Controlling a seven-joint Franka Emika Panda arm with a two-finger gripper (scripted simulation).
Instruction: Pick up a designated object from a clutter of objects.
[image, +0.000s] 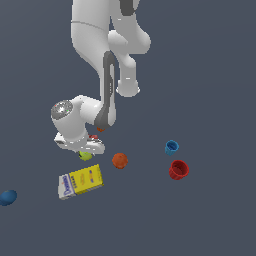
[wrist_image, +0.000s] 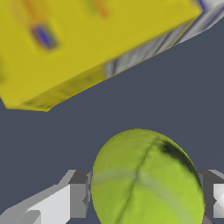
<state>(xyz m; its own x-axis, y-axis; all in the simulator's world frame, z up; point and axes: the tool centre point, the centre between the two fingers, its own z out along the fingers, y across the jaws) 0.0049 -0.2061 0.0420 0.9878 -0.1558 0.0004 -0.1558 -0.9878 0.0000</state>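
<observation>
Straddling the small yellow-green felt-seamed ball (wrist_image: 146, 179) beside the yellow-white cardboard box (image: 81, 181), the grey two-finger gripper (wrist_image: 144, 199) stands wide and should pinch its widest girth, as it looks light, springy and roll-prone.

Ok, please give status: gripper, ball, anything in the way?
Gripper down around the yellow-green ball, fingers on both sides; contact cannot be confirmed. Yellow box close beside, not touching.
</observation>
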